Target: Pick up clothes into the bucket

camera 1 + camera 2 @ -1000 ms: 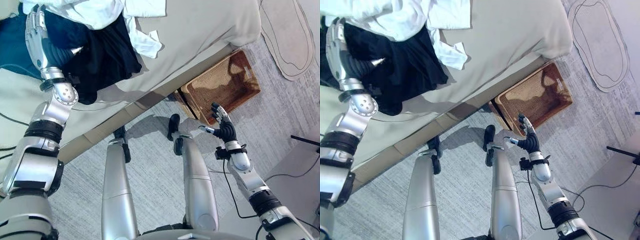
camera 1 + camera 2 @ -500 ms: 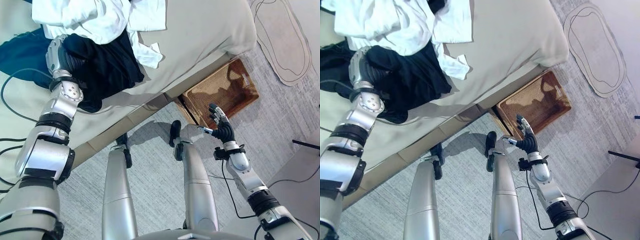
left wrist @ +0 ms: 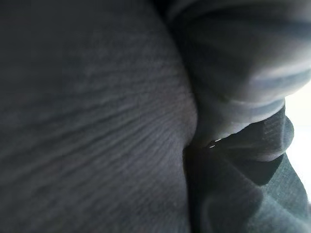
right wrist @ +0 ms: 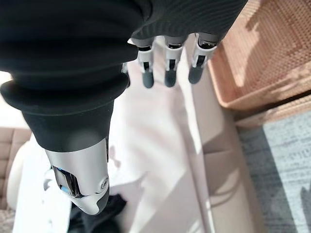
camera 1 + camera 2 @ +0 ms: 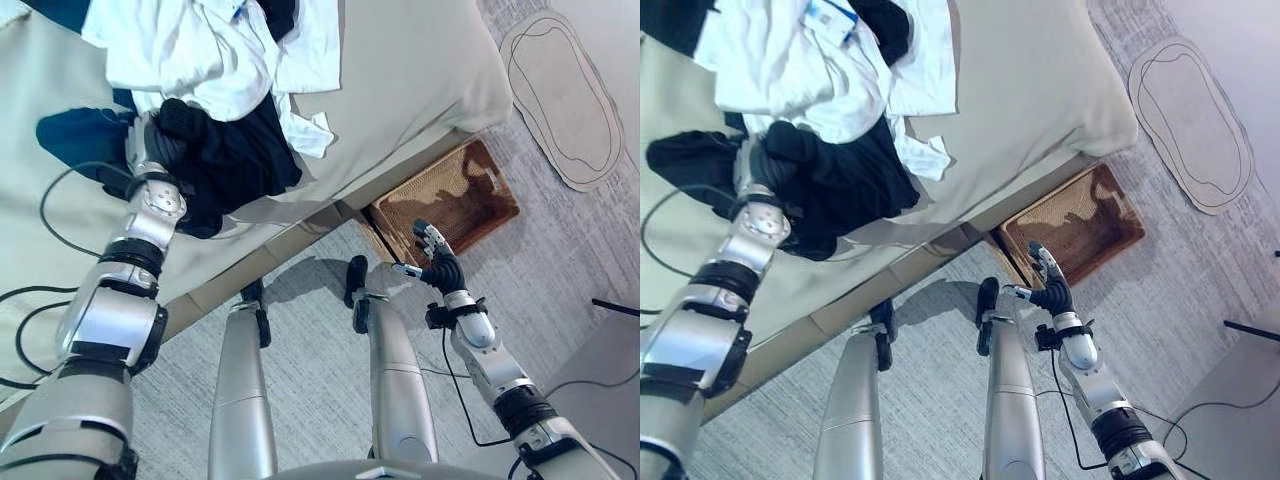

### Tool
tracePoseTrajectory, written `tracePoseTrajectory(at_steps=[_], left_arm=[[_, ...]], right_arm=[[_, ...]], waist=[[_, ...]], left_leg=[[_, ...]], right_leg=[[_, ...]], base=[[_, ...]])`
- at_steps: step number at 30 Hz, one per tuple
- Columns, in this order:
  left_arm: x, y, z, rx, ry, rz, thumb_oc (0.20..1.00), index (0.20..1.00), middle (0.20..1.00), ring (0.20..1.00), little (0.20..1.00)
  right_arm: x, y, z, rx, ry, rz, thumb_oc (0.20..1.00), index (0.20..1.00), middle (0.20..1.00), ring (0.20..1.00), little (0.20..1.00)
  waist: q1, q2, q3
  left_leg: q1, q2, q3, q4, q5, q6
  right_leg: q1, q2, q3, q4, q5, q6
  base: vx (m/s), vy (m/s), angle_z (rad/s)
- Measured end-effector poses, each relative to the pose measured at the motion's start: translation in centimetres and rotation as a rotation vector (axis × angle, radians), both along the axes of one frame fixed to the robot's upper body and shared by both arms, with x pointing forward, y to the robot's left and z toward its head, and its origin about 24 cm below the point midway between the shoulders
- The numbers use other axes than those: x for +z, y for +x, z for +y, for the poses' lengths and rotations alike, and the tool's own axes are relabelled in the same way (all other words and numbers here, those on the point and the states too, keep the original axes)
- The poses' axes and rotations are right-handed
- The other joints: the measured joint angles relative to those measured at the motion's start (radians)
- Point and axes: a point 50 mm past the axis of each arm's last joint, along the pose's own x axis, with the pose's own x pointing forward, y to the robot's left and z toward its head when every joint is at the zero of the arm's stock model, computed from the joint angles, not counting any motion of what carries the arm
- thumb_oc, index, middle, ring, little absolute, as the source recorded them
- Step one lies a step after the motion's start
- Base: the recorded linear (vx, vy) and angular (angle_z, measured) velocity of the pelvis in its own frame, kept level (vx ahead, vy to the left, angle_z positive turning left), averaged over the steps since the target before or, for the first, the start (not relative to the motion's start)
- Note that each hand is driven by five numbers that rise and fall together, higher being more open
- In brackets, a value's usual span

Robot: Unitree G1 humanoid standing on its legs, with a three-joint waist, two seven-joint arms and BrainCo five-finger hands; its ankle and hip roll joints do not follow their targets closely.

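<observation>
Beside the bed: wicker basket [image 5: 450,200] holds nothing | left hand [image 5: 150,150] in black garment [image 5: 235,155], fingers unseen | right hand [image 5: 438,262] relaxed

Beige bed [image 5: 420,60], pale rug [image 5: 565,95]

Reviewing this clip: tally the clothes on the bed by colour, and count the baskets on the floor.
White clothes: 1 heap; separate pieces cannot be told.
Black garment: 1, with the left hand in it.
Dark blue garment: 1.
Wicker basket: 1, beside the bed, near the right hand.
Total: 4.
</observation>
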Motion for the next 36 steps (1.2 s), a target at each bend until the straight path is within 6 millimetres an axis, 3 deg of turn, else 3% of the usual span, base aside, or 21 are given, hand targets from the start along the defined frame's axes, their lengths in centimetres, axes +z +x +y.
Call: tracePoseTrajectory(at_steps=[4, 7, 14, 18, 26, 36], left_arm=[[-3.3, -1.3, -1.2, -0.072, -0.044, 0.031, 0.200, 0.200, 0.200, 0.200, 0.200], [-6.0, -2.9, -2.7, -0.145, -0.105, 0.042, 0.200, 0.200, 0.200, 0.200, 0.200], [-8.2, -6.7, -3.1, -0.223, -0.200, 0.005, 0.200, 0.200, 0.200, 0.200, 0.200], [-7.9, -7.4, -3.3, -0.270, -0.241, -0.016, 0.200, 0.200, 0.200, 0.200, 0.200], [-4.5, -7.4, -4.1, -0.417, -0.358, -0.127, 0.200, 0.200, 0.200, 0.200, 0.200], [-1.7, -7.0, -3.9, -0.489, -0.276, -0.161, 0.200, 0.200, 0.200, 0.200, 0.200]], right_arm=[[0.1, 0.3, 0.1, -0.012, 0.005, -0.005, 1.000, 1.000, 1.000, 1.000, 1.000], [-0.2, 0.3, -0.1, -0.032, 0.000, 0.007, 1.000, 1.000, 1.000, 1.000, 1.000], [0.6, 0.8, -0.9, -0.070, -0.004, -0.015, 1.000, 1.000, 1.000, 1.000, 1.000], [0.4, 0.7, -1.1, -0.071, -0.014, 0.000, 1.000, 1.000, 1.000, 1.000, 1.000], [-0.1, 0.4, -1.5, -0.050, -0.033, 0.041, 1.000, 1.000, 1.000, 1.000, 1.000], [-2.8, -1.7, -1.8, -0.017, -0.056, 0.165, 1.000, 1.000, 1.000, 1.000, 1.000]], waist=[[0.011, 0.013, 0.009], [0.046, 0.026, 0.020], [0.099, 0.054, 0.048], [0.111, 0.059, 0.051], [0.108, 0.082, 0.030], [0.089, 0.102, -0.048]], left_leg=[[0.108, -0.013, -0.009, -0.096, 0.026, -0.002], [0.229, -0.017, -0.014, -0.180, 0.053, -0.005], [0.482, -0.018, -0.022, -0.343, 0.088, 0.000], [0.592, -0.015, -0.024, -0.416, 0.110, 0.001], [0.739, -0.007, -0.023, -0.531, 0.142, -0.009], [0.849, -0.001, -0.017, -0.596, 0.151, -0.022]], right_leg=[[0.110, -0.011, -0.030, -0.069, 0.003, 0.005], [0.226, -0.011, -0.053, -0.135, 0.009, 0.009], [0.466, -0.005, -0.092, -0.252, 0.013, 0.010], [0.582, 0.003, -0.110, -0.327, 0.029, 0.013], [0.770, 0.032, -0.139, -0.527, 0.103, 0.019], [0.882, 0.047, -0.146, -0.601, 0.117, 0.021]], base=[[0.05, -0.033, 0.16], [0.05, -0.014, 0.11], [0.10, -0.010, 0.06], [0.11, -0.024, 0.03], [0.10, -0.026, -0.01], [0.09, -0.015, -0.02]])
